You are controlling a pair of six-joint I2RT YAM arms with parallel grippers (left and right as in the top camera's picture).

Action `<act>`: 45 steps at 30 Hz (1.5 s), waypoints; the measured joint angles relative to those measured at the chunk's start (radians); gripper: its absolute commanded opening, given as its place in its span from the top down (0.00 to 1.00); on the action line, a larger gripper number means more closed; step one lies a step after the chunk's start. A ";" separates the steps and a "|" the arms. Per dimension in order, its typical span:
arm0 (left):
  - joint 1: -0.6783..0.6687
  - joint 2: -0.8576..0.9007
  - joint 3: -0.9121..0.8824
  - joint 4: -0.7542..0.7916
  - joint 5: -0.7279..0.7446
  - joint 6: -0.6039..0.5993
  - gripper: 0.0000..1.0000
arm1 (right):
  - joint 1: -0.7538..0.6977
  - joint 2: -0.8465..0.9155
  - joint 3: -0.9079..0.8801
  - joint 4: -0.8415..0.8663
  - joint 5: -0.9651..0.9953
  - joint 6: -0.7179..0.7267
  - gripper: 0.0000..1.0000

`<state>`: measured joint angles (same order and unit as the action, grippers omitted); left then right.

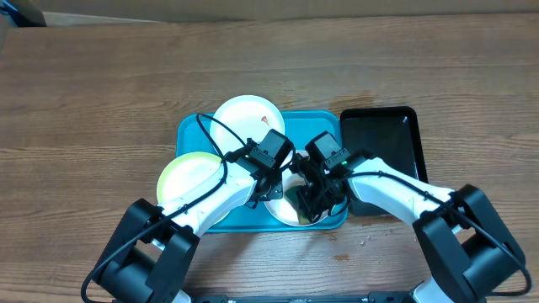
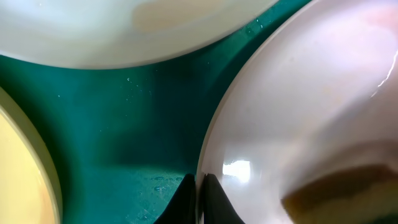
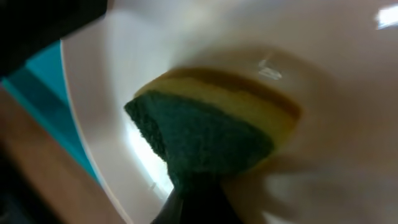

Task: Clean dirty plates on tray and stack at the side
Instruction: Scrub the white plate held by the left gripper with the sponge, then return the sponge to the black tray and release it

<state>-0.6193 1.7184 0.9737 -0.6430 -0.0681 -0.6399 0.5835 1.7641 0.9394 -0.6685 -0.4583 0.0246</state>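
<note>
Wood-grain table (image 1: 101, 84); left pincer (image 2: 199, 190) pinches glossy plate (image 2: 298, 124) rim; right pincer (image 3: 196, 205) grips green-faced sponge (image 3: 205, 134).

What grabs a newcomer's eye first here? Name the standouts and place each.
Both arms meet over the cyan tray at mid-table, crowding the near white plate: the left hand pinches its rim while the right hand holds a green-and-yellow sponge against it. A far white plate with an orange smear and a yellow-green plate overhanging the tray's left edge lie apart; a black tray sits just right.
</note>
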 measured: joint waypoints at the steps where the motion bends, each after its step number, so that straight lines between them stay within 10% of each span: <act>1: 0.000 0.000 0.000 0.000 0.000 0.000 0.96 | -0.011 0.010 0.018 -0.031 -0.025 -0.003 0.96; 18: 0.000 0.000 0.000 0.004 0.004 0.000 0.96 | -0.412 0.021 0.415 -0.467 -0.212 -0.104 0.96; 33: 0.000 0.000 0.000 0.004 0.005 0.014 0.96 | -0.509 0.021 0.187 -0.252 0.278 0.151 0.87; 39: 0.000 -0.007 0.007 -0.022 0.008 0.022 0.96 | -0.509 0.021 0.160 -0.230 0.369 0.202 0.22; 45: 0.000 -0.072 0.012 -0.031 0.011 0.033 0.96 | -0.509 0.021 0.164 -0.256 0.396 0.213 0.06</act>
<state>-0.6193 1.6466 0.9859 -0.6735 -0.0570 -0.6067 0.0742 1.7847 1.1038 -0.9245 -0.0628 0.2379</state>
